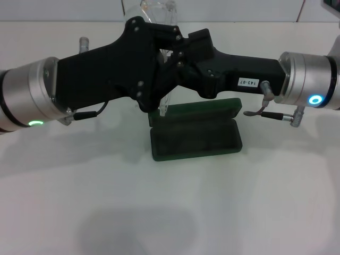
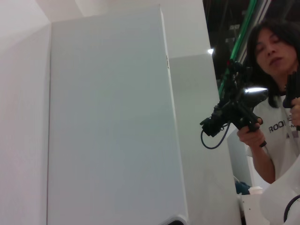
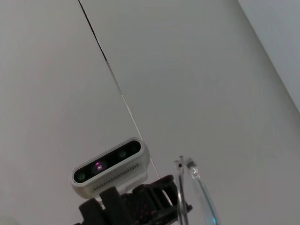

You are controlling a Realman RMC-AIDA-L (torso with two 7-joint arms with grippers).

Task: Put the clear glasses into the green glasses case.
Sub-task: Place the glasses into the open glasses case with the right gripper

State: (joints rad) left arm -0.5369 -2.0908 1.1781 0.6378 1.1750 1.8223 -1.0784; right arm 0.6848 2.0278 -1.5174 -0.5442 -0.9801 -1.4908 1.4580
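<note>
One green glasses case (image 1: pixel 195 129) lies nearest, open on the white surface (image 1: pixel 170 212), directly below the point where the two tools meet. Its tray faces up and shows dark lining. Its lid stands behind the tray, on the far side from the head camera.

Above the case, the left tool (image 1: pixel 159 79) reaches in from the left and the right tool (image 1: pixel 179 50) from the right. Their black housings overlap at the centre, which hides the contact zone. Whether either tool is closed or spread cannot be told from any view.

The clear glasses (image 1: pixel 156 10) sit at the junction of the tools, raised off the surface. One transparent part projects beyond the tools on the far side. A thin clear strip hangs below them, just above the left rear corner of the case. The right wrist view shows a curved clear lens edge (image 3: pixel 197 192) close to its camera, with the camera module (image 3: pixel 110 166) of the left arm just beyond it.

Handling assessment:
- The glasses are likely very light and their thin arms flex easily.
- The plastic is probably smooth and slippery, and liable to scratch or crack under heavy clamping.
- Take hold at the bridge or the frame corner near a hinge, not on the lens face or an arm tip.
- Fold or align the arms before lowering the glasses into the tray.

Farthest off, the left wrist view shows a person (image 2: pixel 276 93) holding a handheld device beside white panels (image 2: pixel 108 122).
</note>
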